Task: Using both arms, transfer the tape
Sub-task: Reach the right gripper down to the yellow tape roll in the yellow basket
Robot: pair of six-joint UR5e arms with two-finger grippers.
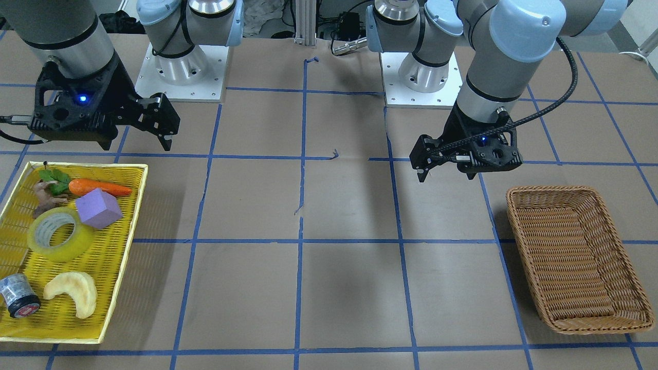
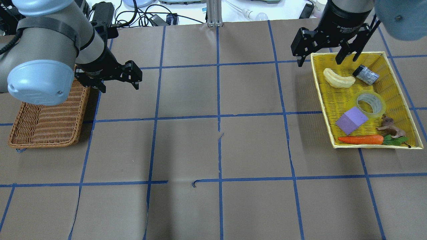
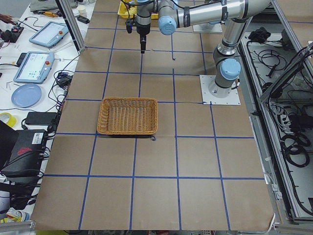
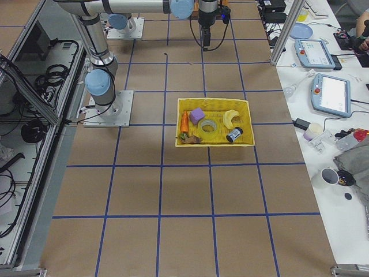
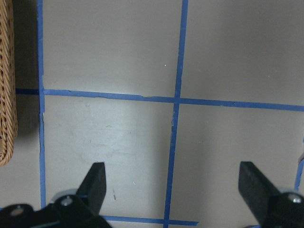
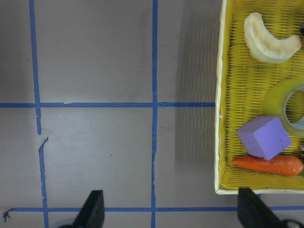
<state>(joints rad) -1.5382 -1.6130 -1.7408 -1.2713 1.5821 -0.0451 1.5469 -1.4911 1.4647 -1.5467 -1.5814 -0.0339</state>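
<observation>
**At the right end of the table: tape lies in the tray, both grippers spread and empty**

At the robot's right end of the table, the tape (image 1: 60, 234) lies flat, hole upward, in the yellow tray (image 1: 110, 267). No gripper touches it. It sits near the middle of the tray, just beside a purple block (image 1: 98, 208); whether the two touch cannot be told. On one side of the tape lies a pale crescent-shaped piece (image 1: 72, 293) and a grey-and-black cylinder (image 1: 18, 297) with a red end, tipped on its side. On the other side are a carrot (image 1: 100, 188) and a small brown figurine (image 1: 45, 198).

The right gripper (image 2: 320, 56) hangs in the air with its fingers wide apart and nothing between them. Its wrist camera looks down on bare brown table crossed by blue tape lines, with the tray along the view's right edge, so the gripper is beside the tray, toward the table's middle.

At the left end stands a wicker basket (image 2: 43, 145). The left gripper (image 2: 119, 83) hovers just beside it on the side toward the middle, over bare table, its fingers likewise spread wide and holding nothing. The two grippers are well apart.
</observation>
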